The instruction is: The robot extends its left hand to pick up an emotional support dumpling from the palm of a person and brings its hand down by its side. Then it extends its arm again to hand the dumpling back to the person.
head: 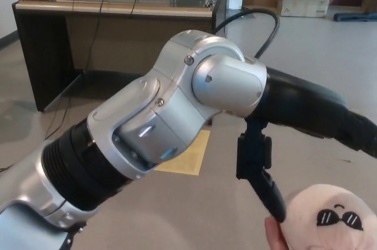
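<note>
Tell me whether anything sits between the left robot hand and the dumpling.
Nothing visible does. The left robot hand reaches over the dumpling, and its thumb already meets the plush's left edge. Only a person's finger shows beneath, supporting it.

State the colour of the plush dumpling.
Pale pink dumpling with a black sunglasses face, seen in the head view.
</note>
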Available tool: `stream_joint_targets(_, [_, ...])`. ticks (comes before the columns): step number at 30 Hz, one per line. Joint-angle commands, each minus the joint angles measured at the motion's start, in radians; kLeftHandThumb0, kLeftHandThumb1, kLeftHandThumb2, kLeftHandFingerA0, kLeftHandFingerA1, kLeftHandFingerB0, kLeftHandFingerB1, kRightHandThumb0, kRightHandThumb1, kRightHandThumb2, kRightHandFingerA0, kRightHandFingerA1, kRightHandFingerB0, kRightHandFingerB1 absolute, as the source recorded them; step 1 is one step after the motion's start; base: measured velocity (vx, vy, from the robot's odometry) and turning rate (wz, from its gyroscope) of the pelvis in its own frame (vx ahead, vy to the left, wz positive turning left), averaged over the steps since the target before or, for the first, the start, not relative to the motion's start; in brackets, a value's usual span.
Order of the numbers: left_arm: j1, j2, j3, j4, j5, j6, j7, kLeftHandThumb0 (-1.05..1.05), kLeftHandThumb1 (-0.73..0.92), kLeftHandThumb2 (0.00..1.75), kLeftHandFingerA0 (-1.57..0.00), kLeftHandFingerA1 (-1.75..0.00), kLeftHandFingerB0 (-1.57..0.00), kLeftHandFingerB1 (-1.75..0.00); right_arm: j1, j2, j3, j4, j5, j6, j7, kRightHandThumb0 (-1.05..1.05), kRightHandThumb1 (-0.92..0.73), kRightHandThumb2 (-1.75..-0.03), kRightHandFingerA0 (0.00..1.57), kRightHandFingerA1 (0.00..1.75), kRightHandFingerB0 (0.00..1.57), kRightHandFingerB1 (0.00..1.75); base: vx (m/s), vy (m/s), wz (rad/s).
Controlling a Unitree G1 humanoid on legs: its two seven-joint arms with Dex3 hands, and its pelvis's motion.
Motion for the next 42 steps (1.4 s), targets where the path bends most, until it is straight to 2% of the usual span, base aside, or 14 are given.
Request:
stream_joint_targets(1, [0.019,0.009,-0.019,-0.018,0.060,0.000,-0.035,-0.75,0.28,0.72,0.00,-0.07,0.00,-0.04,-0.020,-0.010,0.000,0.009,0.008,0.094,0.028,-0.59,-0.59,-0.86,0.60,0.68,0.16,0.43,0.00,0.000,0.00])
stream_joint_targets(4, [0.033,-0.002,-0.021,-0.023,0.061,0.005,-0.036,-0.81,0.35,0.61,0.00,-0.04,0.00,0.00,-0.025,-0.008,0.001,0.008,0.008,0.101,0.029,-0.59,-0.59,-0.86,0.60,0.68,0.16,0.43,0.00,0.000,0.00])
stream_joint_targets(10, [0.055,-0.032,-0.032,-0.025,0.068,0.012,-0.039,-0.84,0.30,0.66,0.00,0.00,0.00,0.00,-0.023,-0.008,0.002,0.002,0.007,0.109,0.031,-0.59,-0.59,-0.86,0.60,0.68,0.16,0.43,0.00,0.000,0.00])
stream_joint_targets(11, [0.059,-0.038,-0.037,-0.026,0.071,0.017,-0.037,-0.85,0.36,0.53,0.00,0.00,0.00,0.00,-0.023,-0.008,0.001,0.000,0.007,0.110,0.030,-0.59,-0.59,-0.86,0.60,0.68,0.16,0.43,0.00,0.000,0.00])
stream_joint_targets(12, [0.062,-0.042,-0.039,-0.026,0.074,0.019,-0.036,-0.85,0.36,0.53,0.00,0.00,0.00,0.00,-0.024,-0.008,0.001,-0.001,0.007,0.111,0.030,-0.59,-0.59,-0.86,0.60,0.68,0.16,0.43,0.00,0.000,0.00])
stream_joint_targets(13, [0.071,-0.053,-0.044,-0.023,0.082,0.014,-0.026,-0.93,0.26,0.69,0.00,-0.01,0.00,0.00,-0.024,-0.009,0.001,-0.003,0.007,0.112,0.030,-0.59,-0.59,-0.86,0.60,0.68,0.16,0.43,0.00,0.000,0.00])
stream_joint_targets(18, [0.081,-0.064,-0.038,-0.021,0.096,0.009,-0.029,-0.93,0.26,0.69,0.00,-0.01,0.00,0.00,-0.023,-0.009,0.001,-0.006,0.007,0.116,0.031,-0.59,-0.59,-0.86,0.60,0.68,0.16,0.43,0.00,0.000,0.00])
stream_joint_targets(20, [0.098,-0.070,-0.046,-0.015,0.125,-0.016,0.005,-1.03,0.36,0.54,0.00,-0.01,0.00,0.00,-0.026,-0.010,0.001,-0.007,0.007,0.117,0.031,-0.59,-0.59,-0.86,0.60,0.68,0.16,0.43,0.00,0.000,0.00])
stream_joint_targets(21, [0.114,-0.075,-0.054,-0.012,0.152,-0.024,0.033,-1.05,0.33,0.60,0.00,-0.06,0.00,0.00,-0.026,-0.012,0.002,-0.009,0.006,0.118,0.032,-0.59,-0.59,-0.86,0.60,0.68,0.16,0.43,0.00,0.000,0.00])
stream_joint_targets(22, [0.129,-0.077,-0.057,-0.013,0.171,-0.039,0.060,-1.05,0.20,0.88,0.00,-0.07,0.00,0.00,-0.027,-0.012,0.002,-0.009,0.006,0.118,0.032,-0.59,-0.59,-0.86,0.60,0.68,0.16,0.43,0.00,0.000,0.00])
stream_joint_targets(26, [0.153,-0.084,-0.053,-0.013,0.203,-0.064,0.093,-1.05,0.20,0.88,0.00,-0.07,0.00,0.00,-0.028,-0.012,0.002,-0.010,0.006,0.120,0.033,-0.59,-0.59,-0.86,0.60,0.68,0.16,0.43,0.00,0.000,0.00])
stream_joint_targets(27, [0.176,-0.087,-0.055,-0.007,0.226,-0.092,0.140,-1.05,0.17,0.97,0.00,-0.30,0.00,-0.01,-0.029,-0.012,0.002,-0.010,0.007,0.120,0.033,-0.59,-0.59,-0.86,0.60,0.68,0.16,0.43,0.00,0.000,0.00])
stream_joint_targets(32, [0.230,-0.103,-0.054,0.017,0.285,-0.159,0.244,-1.05,0.18,1.02,0.00,-0.43,0.00,-0.05,-0.029,-0.013,0.001,-0.012,0.007,0.121,0.033,-0.59,-0.59,-0.86,0.60,0.68,0.16,0.43,0.00,0.000,0.00])
stream_joint_targets(42, [0.265,-0.116,-0.038,0.030,0.315,-0.186,0.273,-1.05,0.29,0.88,0.00,-0.34,0.00,-0.03,-0.031,-0.015,0.001,-0.016,0.007,0.123,0.034,-0.59,-0.59,-0.86,0.60,0.68,0.16,0.43,0.00,0.000,0.00])
